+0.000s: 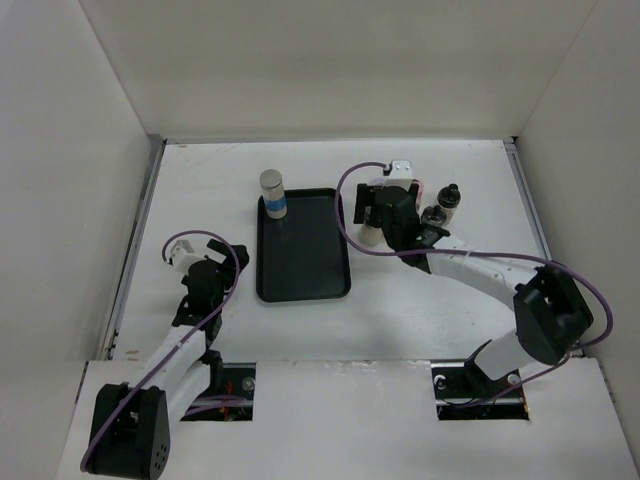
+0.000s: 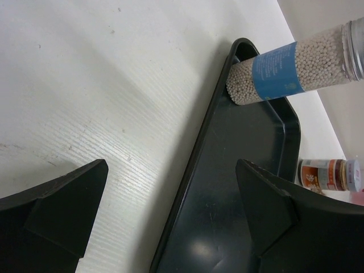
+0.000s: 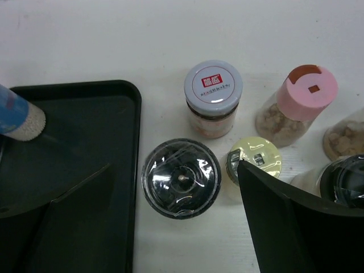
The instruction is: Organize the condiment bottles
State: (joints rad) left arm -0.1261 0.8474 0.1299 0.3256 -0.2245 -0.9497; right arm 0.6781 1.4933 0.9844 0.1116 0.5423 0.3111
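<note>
Black tray (image 1: 303,270) sits center of the top view on the white counter (image 1: 400,320). One blue-label jar (image 1: 272,196) stands upright in the tray's upper left corner. The other jars are clustered on the counter just right of the tray. In the right wrist view these are the grey-lid jar (image 3: 213,86) top center, pink-lid jar (image 3: 307,90) upper right, yellow-lid jar (image 3: 254,157) center right and black-lid jar (image 3: 181,177) center. Two more at the right edge are partly hidden.

Right hand (image 3: 173,168) hangs over the cluster, jaws spread wide, holding nothing, with the black-lid jar between the fingers in view. Left hand (image 2: 172,164) is also spread and not gripping anything, over the counter just left of the tray, lower left of the top view.
</note>
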